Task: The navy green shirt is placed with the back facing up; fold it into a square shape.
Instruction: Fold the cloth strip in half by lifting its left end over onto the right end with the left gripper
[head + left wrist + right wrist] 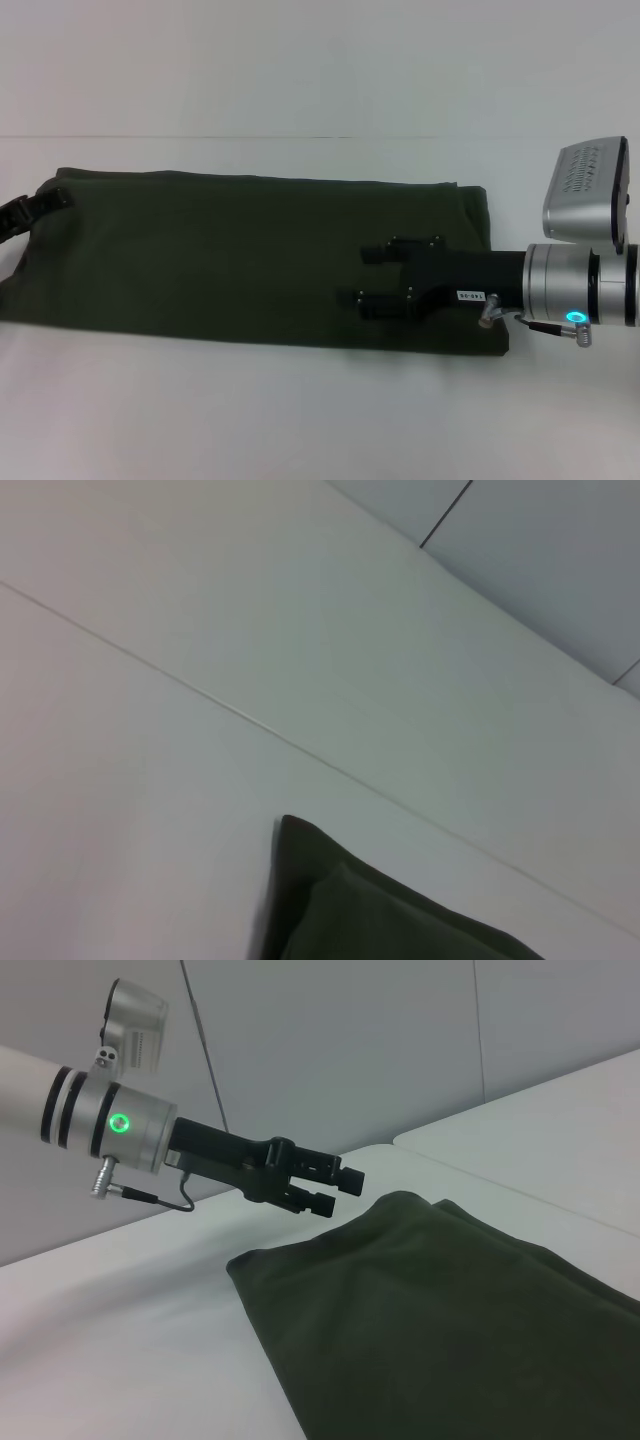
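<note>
- While the navy green shirt [230, 255] lies flat on the white table [300, 70] as a long horizontal band, plain side up, my right gripper [372, 277] reaches in from the right, arm level, fingers pointing left over the shirt's right half.
- Right jaws stand apart, one finger above the other in head view, nothing between them; I cannot tell whether they touch the cloth.
- Left gripper [30, 208] shows only as a black tip at the shirt's upper left corner in head view; jaw state there I cannot tell.
- Right wrist view gives what head view does not: the left gripper [338, 1187] whole, silver wrist with green ring light, arm level, fingers hovering just beside the shirt's [450, 1310] far corner, wide apart, not clamped on fabric as far as I can see.
- Left wrist view shows only one layered shirt corner [370, 910] on the table [150, 730], no fingers.
</note>
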{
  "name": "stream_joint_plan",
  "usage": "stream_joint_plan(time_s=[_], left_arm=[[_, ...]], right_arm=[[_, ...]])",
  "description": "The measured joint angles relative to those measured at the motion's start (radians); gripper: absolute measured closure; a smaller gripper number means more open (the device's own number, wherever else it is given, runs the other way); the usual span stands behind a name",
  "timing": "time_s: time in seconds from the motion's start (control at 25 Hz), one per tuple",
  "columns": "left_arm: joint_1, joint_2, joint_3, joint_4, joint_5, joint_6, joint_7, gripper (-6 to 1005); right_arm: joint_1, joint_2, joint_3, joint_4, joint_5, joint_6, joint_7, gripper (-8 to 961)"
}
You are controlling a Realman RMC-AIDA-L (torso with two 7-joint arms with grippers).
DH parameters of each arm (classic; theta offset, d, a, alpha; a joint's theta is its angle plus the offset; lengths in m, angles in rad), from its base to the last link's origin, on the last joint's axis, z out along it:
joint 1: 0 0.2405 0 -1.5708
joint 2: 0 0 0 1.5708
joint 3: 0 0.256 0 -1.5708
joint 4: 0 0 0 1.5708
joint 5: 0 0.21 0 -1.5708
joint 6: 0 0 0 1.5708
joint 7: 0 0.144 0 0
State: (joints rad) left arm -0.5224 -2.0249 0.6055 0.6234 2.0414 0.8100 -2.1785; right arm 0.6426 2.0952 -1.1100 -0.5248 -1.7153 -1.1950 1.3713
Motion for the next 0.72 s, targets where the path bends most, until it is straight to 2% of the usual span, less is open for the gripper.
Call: stream_joint_plan(time_s=[0.72], left_arm=[[0.024, -0.006, 0.002, -0.005, 0.004, -0.073, 0.011, 139]], right_arm=[[0.000, 0.000, -0.001, 0.003, -0.004, 0.008, -0.005, 166]])
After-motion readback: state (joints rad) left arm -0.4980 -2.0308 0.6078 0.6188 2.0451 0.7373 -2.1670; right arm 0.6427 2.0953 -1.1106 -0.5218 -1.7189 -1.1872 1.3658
